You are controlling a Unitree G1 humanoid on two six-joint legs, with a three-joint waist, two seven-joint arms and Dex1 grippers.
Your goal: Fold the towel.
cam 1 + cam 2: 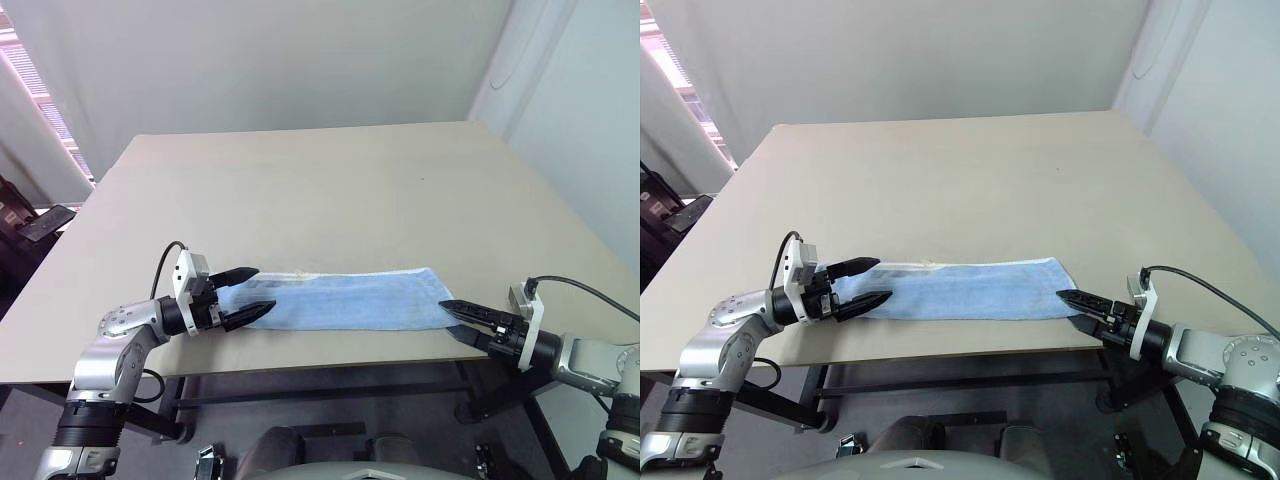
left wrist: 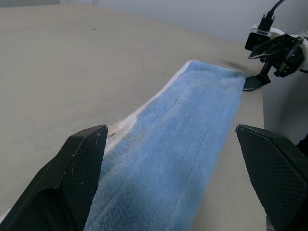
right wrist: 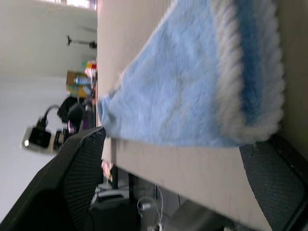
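Already folded into a long narrow strip, the towel (image 1: 345, 298) lies flat on the table (image 1: 330, 190), close to the table's near edge and stretched between the two claws. Its light-blue pile faces up, and a white stitched border runs along the far long edge and around the end by the right claw (image 1: 461, 322). The left claw (image 1: 243, 294) sits at the strip's other end with its two black fingers spread wide, one finger over the far corner and the other just beside the near edge, so the towel's end lies between them without being pinched. From the left wrist view the cloth (image 2: 178, 144) runs away from between those fingers toward the right claw (image 2: 269, 53) at the far tip. The right claw is also wide open, its fingertips pointing at the towel's short end and just beside it, near the table's front edge; whether they touch the cloth cannot be told. A dark phone-like object (image 1: 45, 222) rests off the table, well beyond the left claw.
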